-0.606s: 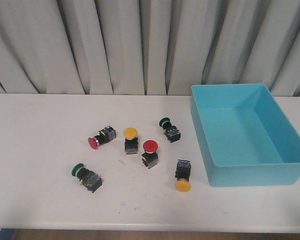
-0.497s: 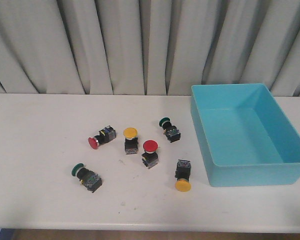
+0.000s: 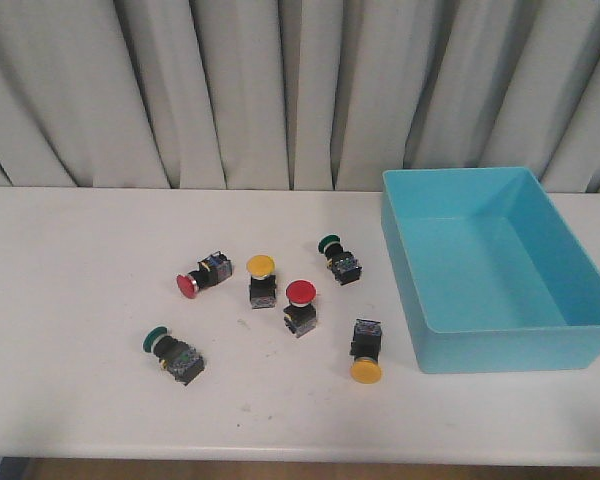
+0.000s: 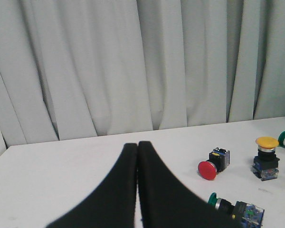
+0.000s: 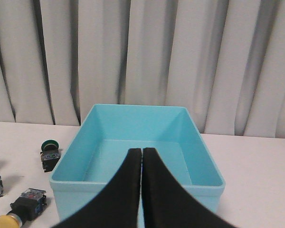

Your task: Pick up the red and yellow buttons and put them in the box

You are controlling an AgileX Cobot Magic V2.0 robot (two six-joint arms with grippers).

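A large turquoise-blue rectangular plastic box (image 3: pixel 495 270) with sloping walls stands on the white table (image 3: pixel 70 300) at the right of the front view, its interior holding nothing. 6 push-button switches, each a round cap on a blocky black body, lie in a loose cluster at centre frame, left of the box and apart from it. A red-capped button on its side (image 3: pixel 202 276) lies at the cluster's upper left, cap toward the left. Just right of it stands a yellow-capped button, cap up (image 3: pixel 262 279), and lower right of that a red-capped button, cap up (image 3: pixel 300 306); these 2 sit close together without clearly touching. A yellow-capped button on its side (image 3: pixel 364 351) lies nearest the box's lower left corner, cap toward the bottom of the frame. 2 green-capped buttons complete the group: 1 at the upper right of the cluster (image 3: pixel 338 259), 1 at the lower left (image 3: pixel 173 353), well apart from the others. Neither arm appears in the front view. In the left wrist view, the left gripper (image 4: pixel 137 147) has its 2 black fingers pressed together, holding nothing. In the right wrist view, the right gripper (image 5: pixel 141 153) is likewise closed with fingers touching, holding nothing, with the box behind it.
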